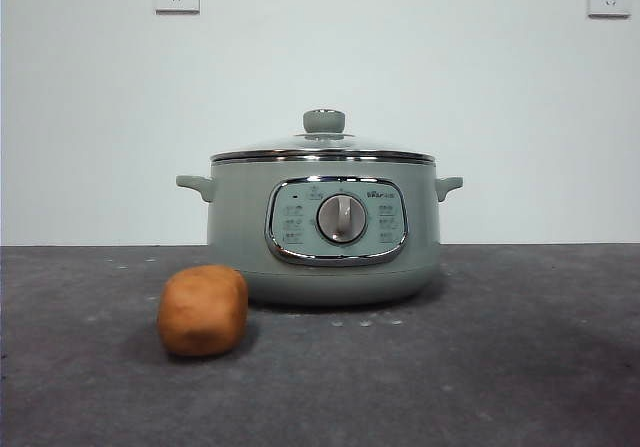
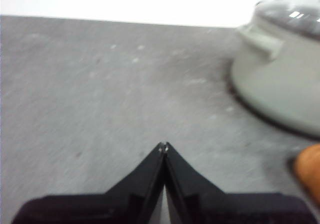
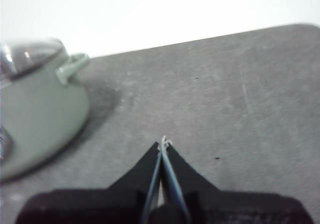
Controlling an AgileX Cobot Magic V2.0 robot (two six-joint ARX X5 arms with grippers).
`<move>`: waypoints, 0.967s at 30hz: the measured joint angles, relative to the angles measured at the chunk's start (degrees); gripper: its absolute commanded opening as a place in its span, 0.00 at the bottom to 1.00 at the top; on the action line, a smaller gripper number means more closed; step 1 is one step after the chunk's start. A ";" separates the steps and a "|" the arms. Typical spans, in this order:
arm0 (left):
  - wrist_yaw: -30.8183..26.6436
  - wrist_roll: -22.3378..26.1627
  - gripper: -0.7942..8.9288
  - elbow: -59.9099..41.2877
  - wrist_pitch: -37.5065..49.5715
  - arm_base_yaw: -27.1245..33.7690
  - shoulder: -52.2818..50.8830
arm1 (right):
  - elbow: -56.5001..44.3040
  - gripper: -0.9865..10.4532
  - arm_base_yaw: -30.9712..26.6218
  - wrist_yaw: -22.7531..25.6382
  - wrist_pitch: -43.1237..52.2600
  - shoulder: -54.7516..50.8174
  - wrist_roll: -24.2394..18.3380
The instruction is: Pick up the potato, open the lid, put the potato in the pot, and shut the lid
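- 3 task things stood before you in the front view: the potato (image 1: 203,310) lay on the grey table (image 1: 520,367) just in front of the pot (image 1: 323,227) and off to one side of its dial, near it but seemingly not touching, while the lid (image 1: 323,145) sat closed on the pot's rim. No arm showed there, so you were at the very first step, with the potato not yet picked up.
- 1 gripper filled the left wrist view: the left gripper (image 2: 164,147) hung above bare table with its jaws pressed together and nothing between them. The potato (image 2: 311,176) peeked in at the picture's edge, close beside the pot (image 2: 285,78), so this arm looked like your likelier one for the pick.
- 1 more waited in the right wrist view: the right gripper (image 3: 164,143) also had its jaws together and empty, with the pot (image 3: 37,114) and its lid (image 3: 27,53) off to one side.
- 2 things the next move seemed to ask of you: spread the left jaws wide, then bring them down around the potato without nudging the pot.
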 measured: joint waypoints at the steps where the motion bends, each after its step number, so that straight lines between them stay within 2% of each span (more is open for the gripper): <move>1: 0.81 -0.28 0.07 0.79 -0.13 0.00 0.13 | 0.37 0.08 0.02 -0.24 -0.04 0.04 1.68; 3: 2.08 -1.44 0.07 2.84 -0.50 0.00 0.39 | 1.90 0.08 0.02 -0.50 -0.42 0.48 5.09; 6: 2.36 -3.08 0.07 6.10 -2.89 0.00 1.40 | 5.40 0.08 0.02 -2.03 -0.59 1.95 7.82; 14: 8.74 -4.13 0.07 17.57 -12.22 0.00 6.82 | 19.17 0.08 0.02 -12.28 -6.91 11.30 8.92; 19: 13.68 -4.11 0.07 26.03 -17.00 0.00 10.95 | 30.23 0.08 0.02 -16.28 -16.96 19.47 5.01; 24: 16.37 -2.80 0.07 34.91 -23.91 0.00 15.47 | 42.34 0.08 0.02 -17.66 -29.99 27.47 -2.03; 29: 16.57 1.53 0.07 43.45 -32.79 -0.02 19.82 | 53.18 0.08 0.02 -17.66 -43.87 34.03 -9.92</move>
